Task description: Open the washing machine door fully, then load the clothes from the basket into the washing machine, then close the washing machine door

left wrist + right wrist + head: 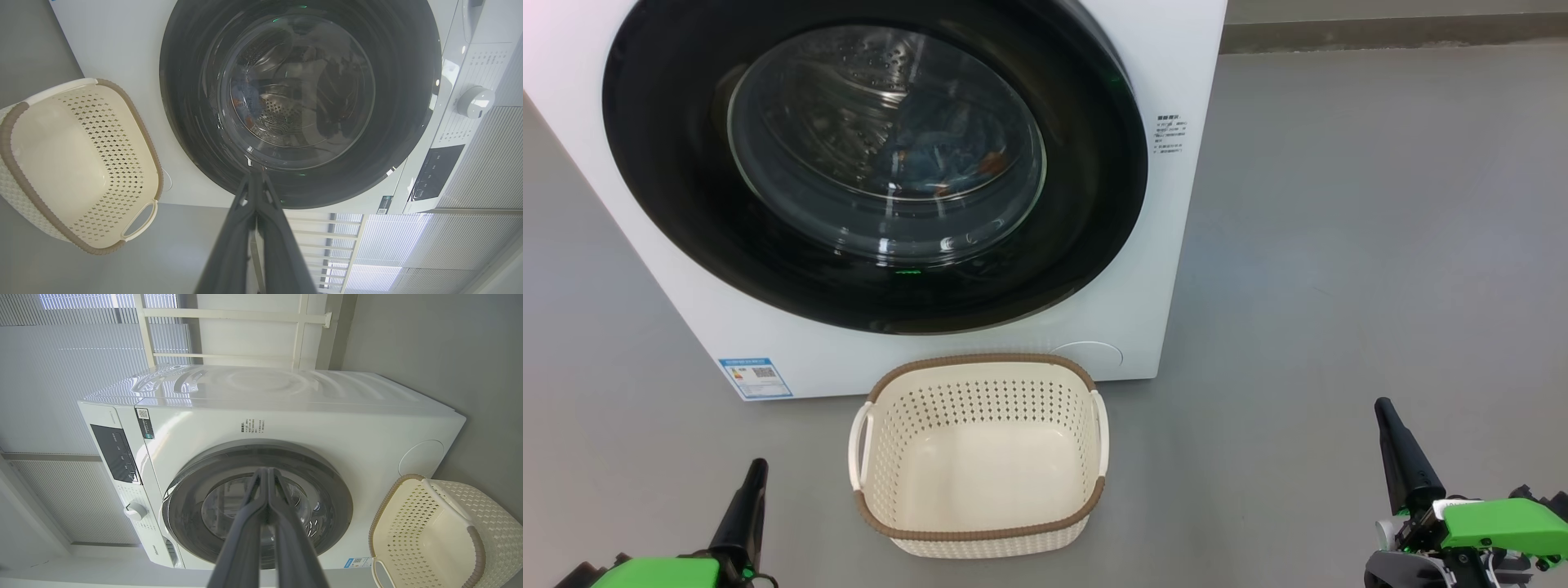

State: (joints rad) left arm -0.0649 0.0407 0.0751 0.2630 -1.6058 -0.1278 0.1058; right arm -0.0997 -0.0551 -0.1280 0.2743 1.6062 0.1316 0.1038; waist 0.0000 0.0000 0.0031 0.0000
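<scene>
Basket between both closed jaws, apart

The head view is looking forward and down, the washing machine filling the upper left of the frame, the basket at lower centre. The left wrist view is sitting close to the washing machine door, rolled sideways, basket at the left edge. The right wrist view is looking from farther back, rolled the other way, taking in the whole machine, basket at lower right. All three are sharing door and basket.
</scene>
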